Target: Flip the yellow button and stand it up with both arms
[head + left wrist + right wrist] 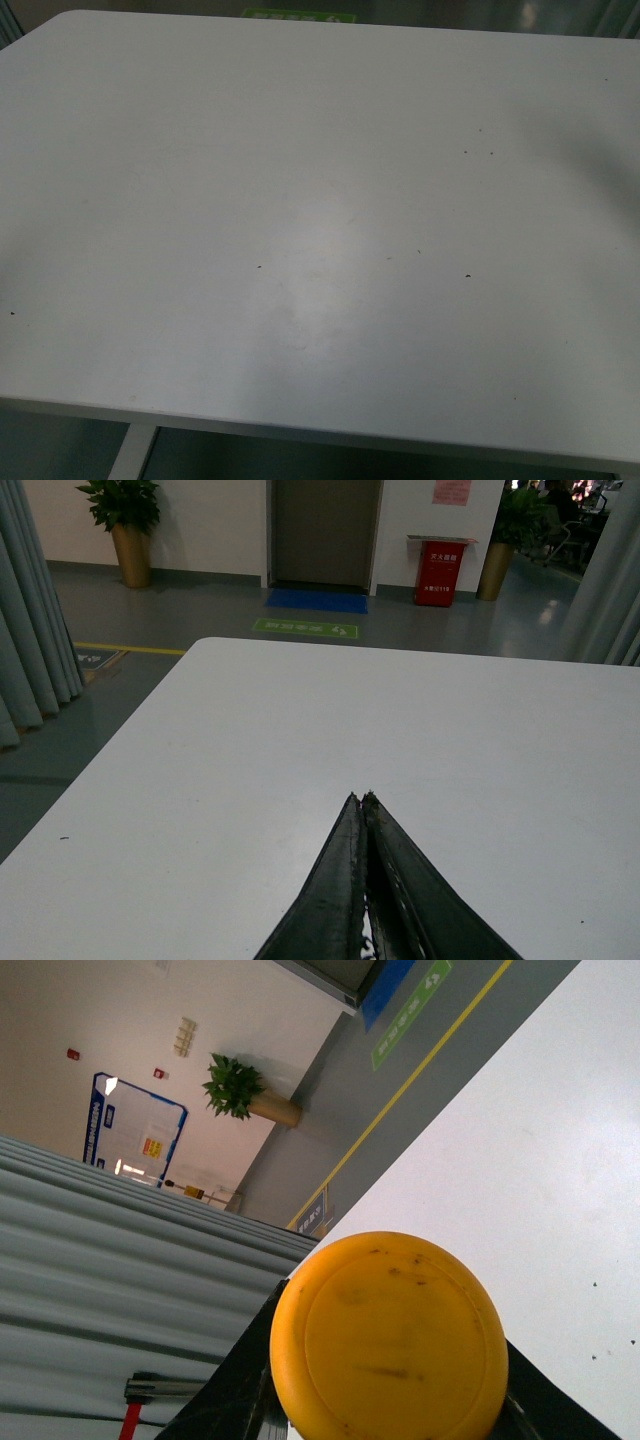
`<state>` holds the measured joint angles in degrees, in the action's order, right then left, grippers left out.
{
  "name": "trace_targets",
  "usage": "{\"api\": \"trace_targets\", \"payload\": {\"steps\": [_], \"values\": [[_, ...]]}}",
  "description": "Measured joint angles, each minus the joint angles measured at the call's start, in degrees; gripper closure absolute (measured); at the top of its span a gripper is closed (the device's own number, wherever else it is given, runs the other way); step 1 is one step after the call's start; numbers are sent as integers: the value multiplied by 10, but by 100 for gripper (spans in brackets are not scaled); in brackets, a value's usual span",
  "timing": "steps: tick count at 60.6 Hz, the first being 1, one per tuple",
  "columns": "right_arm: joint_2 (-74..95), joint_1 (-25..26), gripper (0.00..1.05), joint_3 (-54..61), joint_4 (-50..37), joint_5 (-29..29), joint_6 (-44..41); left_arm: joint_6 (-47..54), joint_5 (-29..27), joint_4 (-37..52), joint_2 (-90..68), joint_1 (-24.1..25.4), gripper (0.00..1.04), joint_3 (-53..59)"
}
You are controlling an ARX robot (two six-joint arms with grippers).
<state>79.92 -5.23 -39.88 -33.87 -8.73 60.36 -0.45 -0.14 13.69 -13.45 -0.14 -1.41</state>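
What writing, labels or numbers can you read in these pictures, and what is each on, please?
None can be read for certain.
On the red cabinet: white characters, too blurred.
On the green floor sign: white marks, too small.
On the pink wall notice: blurred.
On the blue-framed board: blurred.
On the yellow button: no writing.

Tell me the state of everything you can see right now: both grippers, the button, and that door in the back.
left gripper: shut, holding nothing, above the table
right gripper: shut on the button
button: held between the right gripper's fingers, yellow cap facing the wrist camera, not seen in the front view
door: closed
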Motion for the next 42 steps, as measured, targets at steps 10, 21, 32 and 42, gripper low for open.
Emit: {"api": "trace_targets", "payload": {"steps": [10,21,32,42], "values": [[-3,3,73,0,1,0,-2,0,0,-26,26,0,101,0],[-5,3,73,0,1,1,-8,0,1,-134,127,0,101,0],[-4,6,73,0,5,1,-24,0,1,-136,132,0,101,0],[18,10,73,-6,3,23,-81,0,1,-136,132,0,81,0]]}}
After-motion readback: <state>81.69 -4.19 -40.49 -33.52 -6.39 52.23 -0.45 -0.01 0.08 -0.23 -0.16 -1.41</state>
